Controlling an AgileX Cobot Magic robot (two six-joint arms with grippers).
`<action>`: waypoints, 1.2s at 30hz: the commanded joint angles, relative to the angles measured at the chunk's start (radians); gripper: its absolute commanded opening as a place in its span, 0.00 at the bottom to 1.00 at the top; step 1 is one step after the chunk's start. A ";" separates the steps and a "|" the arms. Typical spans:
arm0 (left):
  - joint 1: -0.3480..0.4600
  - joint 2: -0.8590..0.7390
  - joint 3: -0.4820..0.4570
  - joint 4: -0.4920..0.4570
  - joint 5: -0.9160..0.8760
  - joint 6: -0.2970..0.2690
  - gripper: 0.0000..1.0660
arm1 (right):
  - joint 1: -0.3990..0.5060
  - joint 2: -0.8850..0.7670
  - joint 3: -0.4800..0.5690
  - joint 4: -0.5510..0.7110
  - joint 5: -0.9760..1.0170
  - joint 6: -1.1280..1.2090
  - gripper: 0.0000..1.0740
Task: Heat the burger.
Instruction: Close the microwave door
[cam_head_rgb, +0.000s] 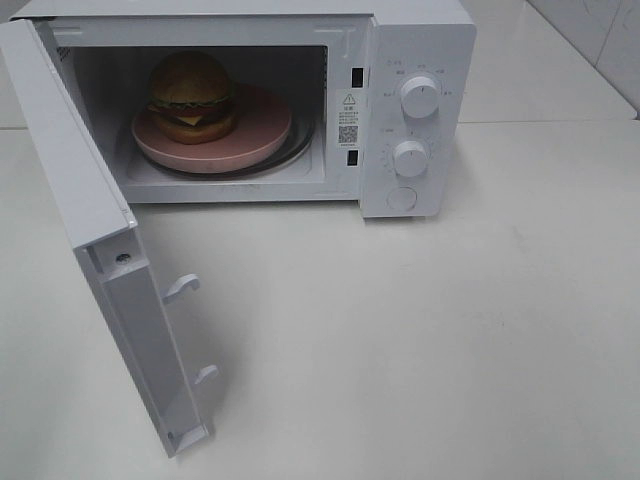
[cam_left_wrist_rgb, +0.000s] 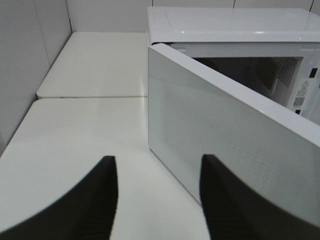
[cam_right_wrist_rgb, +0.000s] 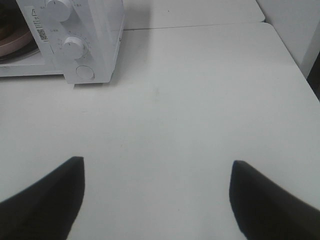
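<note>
My left claw (cam_left_wrist_rgb: 157, 172) stands partly apart with nothing between its jaws. My right claw (cam_right_wrist_rgb: 157, 172) is spread wide and is empty too, hanging over bare bench (cam_right_wrist_rgb: 190, 100).

Just ahead of the left claw is the outer face of the microwave door (cam_left_wrist_rgb: 225, 150), swung out wide. The burger (cam_head_rgb: 192, 92) is beyond that door, inside the microwave (cam_head_rgb: 440, 60), and I can't see it from that wrist. From the right claw it lies ahead and across toward my left arm's side, well apart, past the control panel. It sits on a pink plate (cam_head_rgb: 255, 135) in the cavity.

By my reckoning the loading is done, since burger and plate are in the oven. What's left is to swing the door shut and then turn the knobs (cam_head_rgb: 419, 97) to start the heating. The left claw looks best placed for the door.
</note>
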 joint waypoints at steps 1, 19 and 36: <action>-0.005 0.002 -0.007 0.017 -0.088 0.000 0.13 | -0.005 -0.027 0.002 0.001 -0.007 -0.006 0.71; -0.005 0.353 -0.006 0.028 -0.433 0.002 0.00 | -0.005 -0.027 0.002 0.001 -0.007 -0.006 0.71; -0.005 0.604 0.325 -0.033 -1.050 0.000 0.00 | -0.005 -0.027 0.002 0.001 -0.007 -0.006 0.71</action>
